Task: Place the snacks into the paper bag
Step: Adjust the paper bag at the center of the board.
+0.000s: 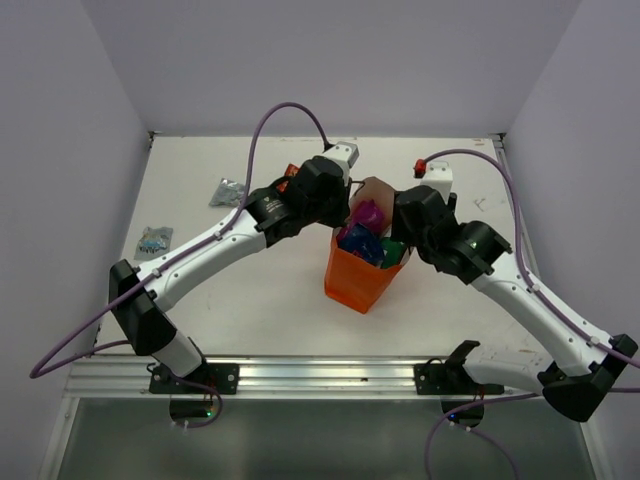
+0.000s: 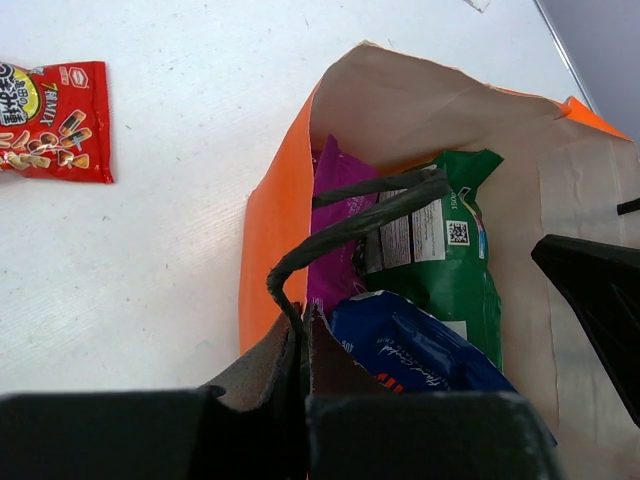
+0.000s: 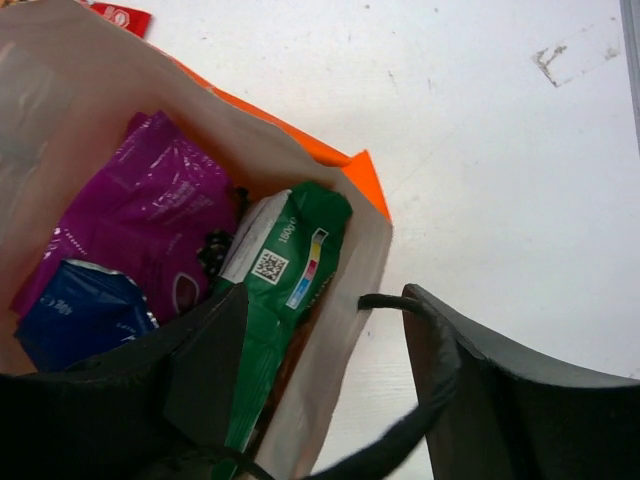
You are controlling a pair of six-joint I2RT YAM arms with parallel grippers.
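White table [image 1: 250, 300]: bag [image 1: 355, 280] at centre holds magenta [image 2: 335, 190], blue [image 2: 410, 345] and green [image 2: 450, 260] packets. Red packet [image 2: 55, 120], grey packet [image 1: 227, 192] and pale-blue packet [image 1: 153, 240] at left lie outside. Left gripper [image 2: 303, 330] pinches bag rim; right gripper [image 3: 325, 310] is spread over the mouth.

bright, even overhead light, soft shadows
the white tabletop [image 1: 250, 300] reads evenly lit; wrist views are sharp, with only the dark foreground nearest each lens blurred.
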